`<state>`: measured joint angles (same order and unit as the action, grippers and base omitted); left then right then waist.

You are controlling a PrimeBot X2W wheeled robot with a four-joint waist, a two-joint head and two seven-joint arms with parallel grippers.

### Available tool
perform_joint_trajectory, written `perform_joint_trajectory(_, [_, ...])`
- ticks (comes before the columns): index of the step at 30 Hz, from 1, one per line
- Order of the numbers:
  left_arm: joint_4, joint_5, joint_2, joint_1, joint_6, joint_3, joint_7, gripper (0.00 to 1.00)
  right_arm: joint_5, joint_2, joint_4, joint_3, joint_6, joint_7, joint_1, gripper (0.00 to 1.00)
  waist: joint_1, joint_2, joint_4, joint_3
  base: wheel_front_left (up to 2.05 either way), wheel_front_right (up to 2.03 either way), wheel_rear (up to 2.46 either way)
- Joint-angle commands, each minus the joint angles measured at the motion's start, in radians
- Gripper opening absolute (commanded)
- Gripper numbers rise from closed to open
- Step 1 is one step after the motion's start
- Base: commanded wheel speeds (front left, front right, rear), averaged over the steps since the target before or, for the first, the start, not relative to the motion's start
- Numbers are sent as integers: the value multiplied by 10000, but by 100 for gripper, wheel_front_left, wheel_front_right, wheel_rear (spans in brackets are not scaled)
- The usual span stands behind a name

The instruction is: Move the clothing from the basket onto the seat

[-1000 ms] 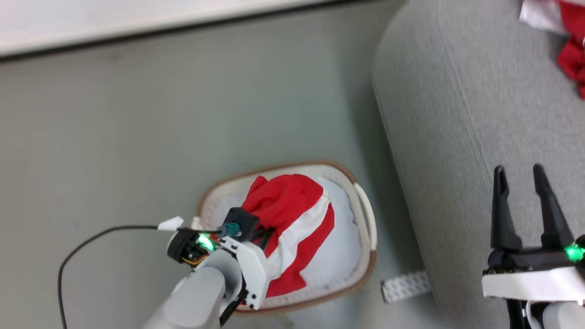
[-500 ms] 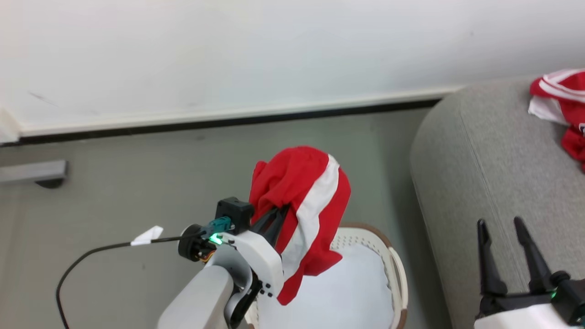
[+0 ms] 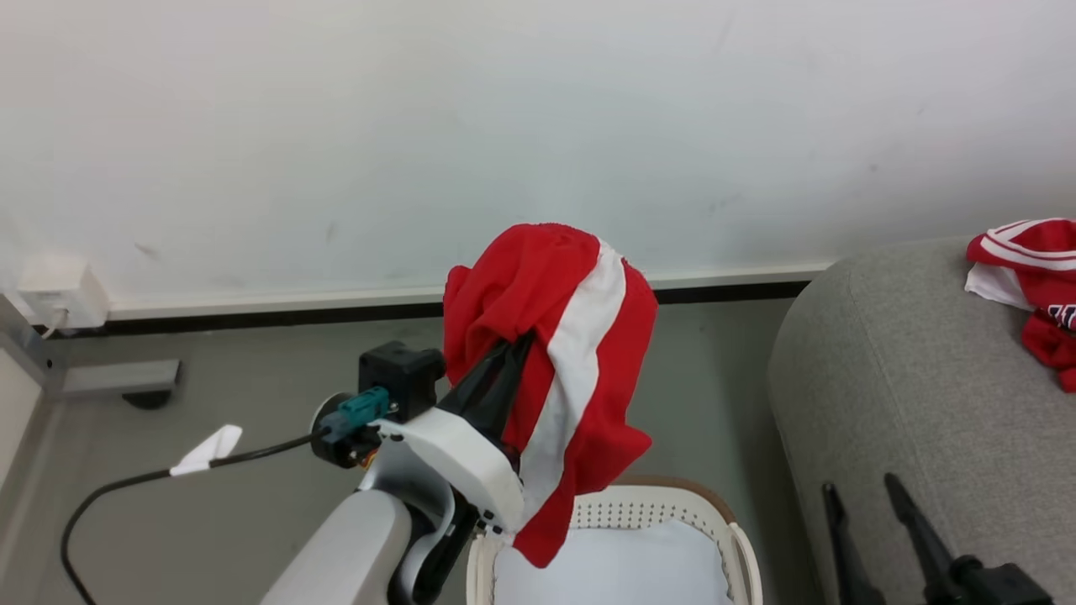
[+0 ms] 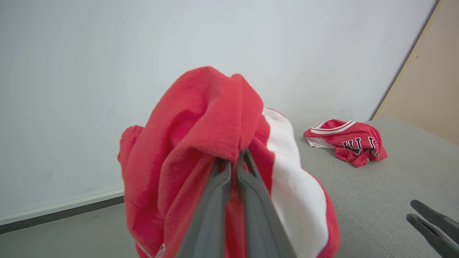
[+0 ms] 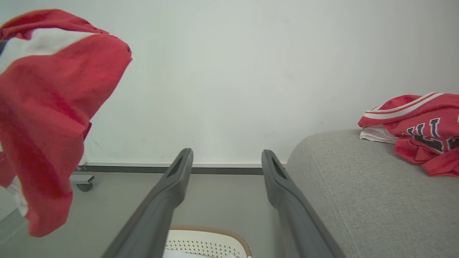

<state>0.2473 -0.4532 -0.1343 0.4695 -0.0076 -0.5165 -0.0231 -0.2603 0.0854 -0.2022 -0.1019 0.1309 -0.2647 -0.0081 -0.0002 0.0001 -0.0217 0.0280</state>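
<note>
Transfer is the step in hand: the left gripper [image 4: 236,159] is clamped on a red, white-striped garment [image 3: 538,286], held high above the basket [image 3: 639,508]. The right gripper [image 5: 227,157] approaches, fingers apart. Next, I'd judge, comes a handover, the right gripper closing on the garment, then the left letting go.

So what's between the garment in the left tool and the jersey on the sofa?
Head view: a strip of bare floor, then bare grey sofa upholstery, up to the red jersey.

Red garment [image 3: 546,353] w/ white stripe; grey seat [image 3: 908,403].
</note>
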Motion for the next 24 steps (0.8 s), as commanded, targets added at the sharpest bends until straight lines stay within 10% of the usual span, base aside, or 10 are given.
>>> perform_joint_trajectory(1, [-349,-76,-134,-269,124,71,125,0,-232,42,-49,-279,-3,5,215,100,2,-1,-47,-270,0,0,0])
perform_joint_trajectory(24, [-1959,-173,-288,-842,466,-373,913,0,-4126,1787,934,-5777,-1,108,-1690,100,2,-1,-169,-606,0,0,0])
